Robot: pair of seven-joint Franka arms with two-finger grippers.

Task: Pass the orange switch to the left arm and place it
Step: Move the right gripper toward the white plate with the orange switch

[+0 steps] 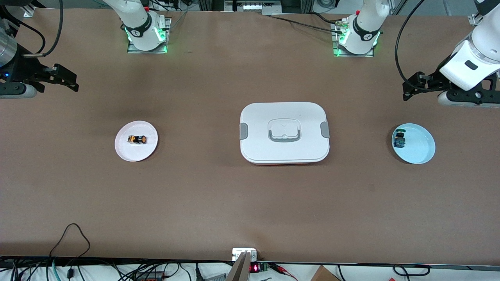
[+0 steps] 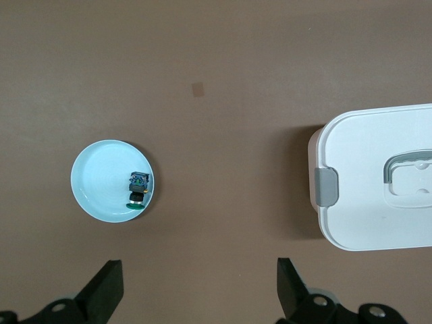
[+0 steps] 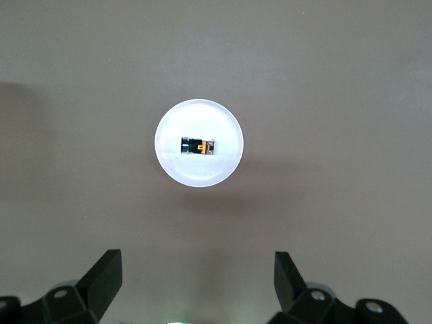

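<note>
The orange switch (image 1: 137, 139) lies on its side on a small white plate (image 1: 127, 150) toward the right arm's end of the table. The right wrist view looks down on the switch (image 3: 198, 146) and its plate (image 3: 199, 175). My right gripper (image 1: 69, 79) hangs open over bare table at that end, empty (image 3: 197, 256). The white box (image 1: 284, 117) sits at the table's middle, between the two plates. My left gripper (image 1: 412, 85) hangs open and empty (image 2: 199, 266) over the table at the left arm's end, and its wrist view shows the box's edge (image 2: 364, 216).
A light blue plate (image 1: 422, 150) toward the left arm's end holds a small dark part with a green cap (image 1: 399, 139). The left wrist view shows that plate (image 2: 101, 182) and part (image 2: 138, 187). Cables lie along the table's front edge (image 1: 70, 234).
</note>
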